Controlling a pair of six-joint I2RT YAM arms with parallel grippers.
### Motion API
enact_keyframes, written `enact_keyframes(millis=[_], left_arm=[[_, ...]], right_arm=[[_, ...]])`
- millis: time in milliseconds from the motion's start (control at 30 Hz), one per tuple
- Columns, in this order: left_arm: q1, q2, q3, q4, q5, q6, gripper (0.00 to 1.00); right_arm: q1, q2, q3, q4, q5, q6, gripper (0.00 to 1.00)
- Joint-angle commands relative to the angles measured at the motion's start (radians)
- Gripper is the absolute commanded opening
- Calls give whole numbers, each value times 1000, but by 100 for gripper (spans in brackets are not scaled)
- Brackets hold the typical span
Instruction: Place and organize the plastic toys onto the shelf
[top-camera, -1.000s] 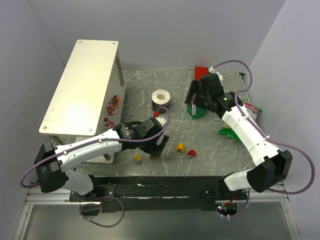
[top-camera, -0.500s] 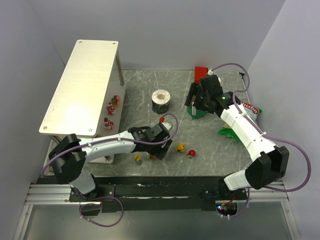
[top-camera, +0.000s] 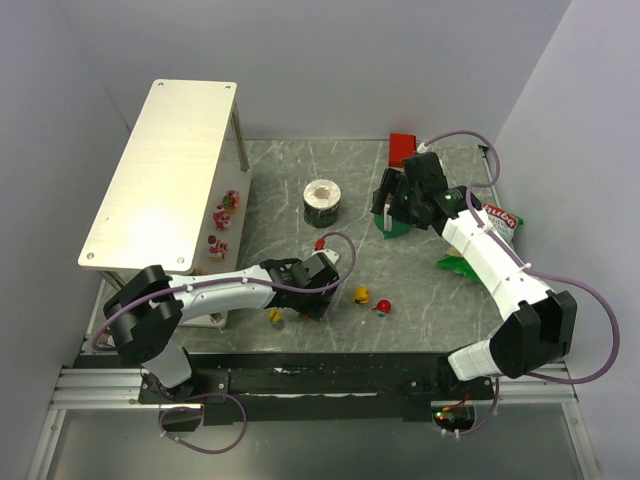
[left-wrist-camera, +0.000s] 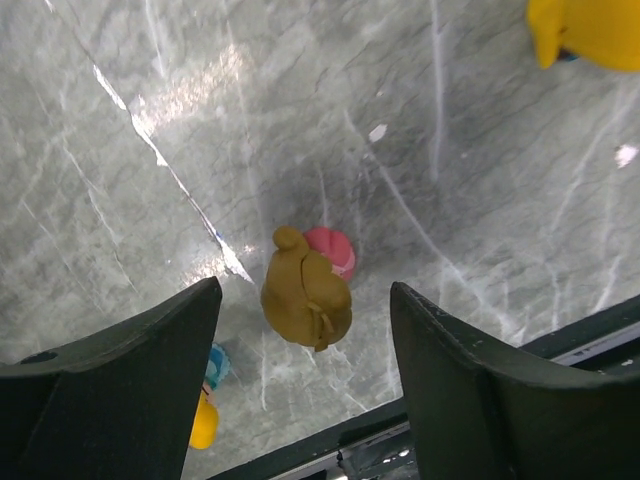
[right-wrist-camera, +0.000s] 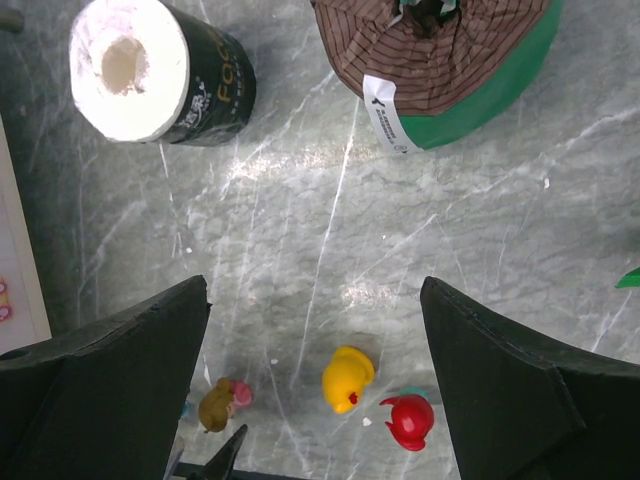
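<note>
A small brown and pink toy (left-wrist-camera: 305, 295) lies on the grey marble table, between the fingers of my left gripper (left-wrist-camera: 305, 290). The jaws are open, with a gap on each side of the toy. A yellow and blue toy (left-wrist-camera: 204, 422) peeks out beside the left finger (left-wrist-camera: 120, 380). A yellow duck (top-camera: 362, 295) and a red toy (top-camera: 382, 305) lie just right of the left gripper (top-camera: 308, 303). A red cable plug sits on that gripper. Pink and red toys (top-camera: 228, 205) sit under the white shelf (top-camera: 165, 170). My right gripper (right-wrist-camera: 315, 290) hangs open high above the table.
A toilet roll (top-camera: 322, 198) stands mid-table. A green and brown striped item (right-wrist-camera: 440, 60) lies under the right gripper (top-camera: 392, 205), with a red block (top-camera: 403, 143) behind it. A green chip bag (top-camera: 500, 222) lies at the right edge. The table's front edge runs close in front of the left gripper.
My left gripper has swung forward and down over the brown and pink toy, and its jaws have narrowed. The right gripper has shifted slightly.
</note>
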Motion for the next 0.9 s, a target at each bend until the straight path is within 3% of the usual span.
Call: enact_keyframes(millis=[0,433,533,733,867], left_arm=[[-6,10,-15,30,-24,-35,73],[-6,24,-1,29,-33,-54,54],[-6,18,11,16,-39,-58,45],[-9,-8,79,-54,-56,-48,15],[-7,-54,166,-145,-58,-23,5]], right_arm=[[-16,-8,-15,34,-13,-5,93],[-19,-17,-35,39,-23,2,91],[-24,-17,-38,42,-26,4,90],[-27,-15,-32,43,-33,7,89],[-27,-17,-29,49,-38,9,88]])
